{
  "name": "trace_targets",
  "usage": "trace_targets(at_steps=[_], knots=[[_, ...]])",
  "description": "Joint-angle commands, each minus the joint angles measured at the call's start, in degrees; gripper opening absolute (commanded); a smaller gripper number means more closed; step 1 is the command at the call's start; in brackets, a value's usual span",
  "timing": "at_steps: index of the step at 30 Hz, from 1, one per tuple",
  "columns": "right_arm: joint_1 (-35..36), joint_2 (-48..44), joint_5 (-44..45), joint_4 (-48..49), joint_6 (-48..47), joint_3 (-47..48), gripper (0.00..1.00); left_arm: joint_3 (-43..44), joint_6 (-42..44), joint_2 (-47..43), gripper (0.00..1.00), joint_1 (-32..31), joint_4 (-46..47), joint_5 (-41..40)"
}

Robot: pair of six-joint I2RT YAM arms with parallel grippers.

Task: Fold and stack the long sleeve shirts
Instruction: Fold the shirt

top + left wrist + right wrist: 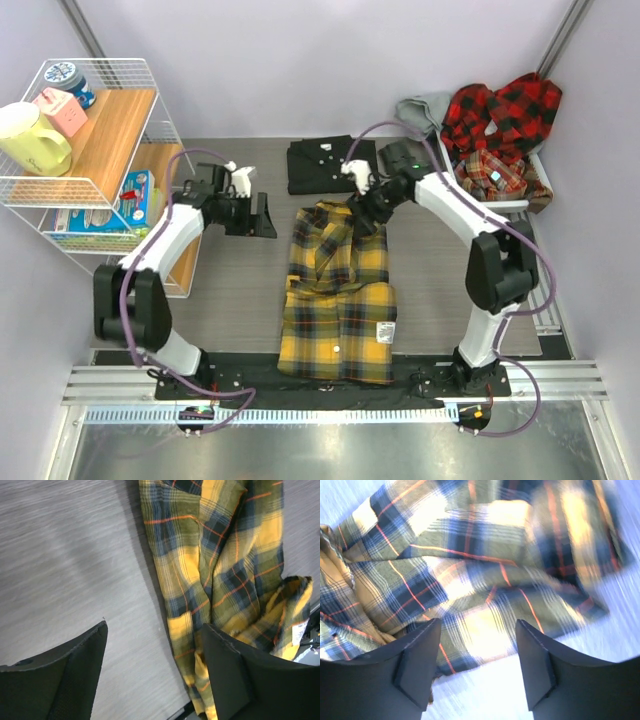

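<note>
You are partway through, by my reading. One shirt looks finished: the black shirt (325, 165) lies folded into a flat rectangle at the far side of the table (240, 290). The yellow plaid shirt (338, 300) is the one in hand. It lies in the middle of the table, its sides brought in to a long narrow panel, though the far end is rumpled and it has not been folded across its length. The red plaid shirts (505, 120) sit heaped at the far right, unfolded, apart from the black one.

Your right gripper (365, 218) hovers over the yellow shirt's far right corner with its fingers spread wide and nothing between them — the wrist view shows only cloth below the gap. Your left gripper (262, 215) is just beside the shirt's far left edge, over bare table, fingers likewise apart and empty.

What is left, as I judge it — smooth and fold the yellow shirt, set it on the black, then take the red ones.
</note>
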Motion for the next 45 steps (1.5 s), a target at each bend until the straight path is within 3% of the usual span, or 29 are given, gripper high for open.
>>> trace_targets(at_steps=[1,7,17,20,21,23,24,28,30,31,37,38,39,40,43,45], knots=[[-3.16,-1.63,-3.12,3.31,8.36,-6.59,0.63,5.17,-2.75,6.98,0.72,-2.54,6.06,2.48],[-8.36,3.02,0.58,9.65,16.09,-6.45,0.54,10.35,-2.93,19.29,0.62,-4.47,9.93,4.14],[-12.23,11.11,1.37,15.0,22.42,-2.4,0.57,14.4,-5.56,28.96,0.61,-6.41,17.13,7.66],[-12.32,13.31,1.11,16.94,24.53,-1.17,0.58,15.9,-6.09,31.42,0.55,-6.41,17.75,6.79],[-12.23,13.93,1.11,17.29,24.97,-0.9,0.58,16.68,-6.18,31.87,0.49,-6.41,17.75,6.87],[-12.23,15.42,0.41,17.56,25.5,0.06,0.5,17.3,-6.0,32.57,0.42,-6.24,17.93,6.17],[-12.41,15.86,-0.03,17.56,25.59,0.33,0.43,17.39,-6.18,32.92,0.34,-6.15,18.1,5.99],[-13.2,17.27,-0.56,18.88,26.91,2.34,0.01,16.17,-7.58,32.66,0.12,-4.57,20.82,4.15],[-13.55,17.36,1.72,20.1,27.34,2.88,0.01,15.99,-7.67,32.66,0.01,-3.87,22.05,3.62],[-13.55,17.01,2.68,20.98,27.7,2.62,0.01,16.16,-7.24,32.75,0.0,-3.43,22.32,3.18],[-13.46,17.18,6.91,25.65,28.23,4.27,0.01,19.5,-5.65,36.08,0.02,-3.25,21.54,1.86],[-13.46,17.71,6.82,24.78,28.23,5.15,0.01,21.94,-5.48,36.7,0.07,-3.25,20.75,1.86],[-13.38,19.02,6.47,23.81,28.23,6.38,0.05,23.18,-4.95,37.32,0.22,-3.16,19.7,1.95],[-13.46,19.38,6.21,22.67,27.53,9.09,0.22,24.33,-4.34,37.58,0.3,-3.16,17.25,2.38],[-13.55,16.94,4.46,17.05,25.42,12.36,0.51,22.5,-2.58,32.86,0.5,-2.37,17.48,5.01],[-13.99,12.72,3.05,13.97,22.88,11.67,0.62,17.96,0.39,24.34,0.59,-1.67,17.67,7.91]])
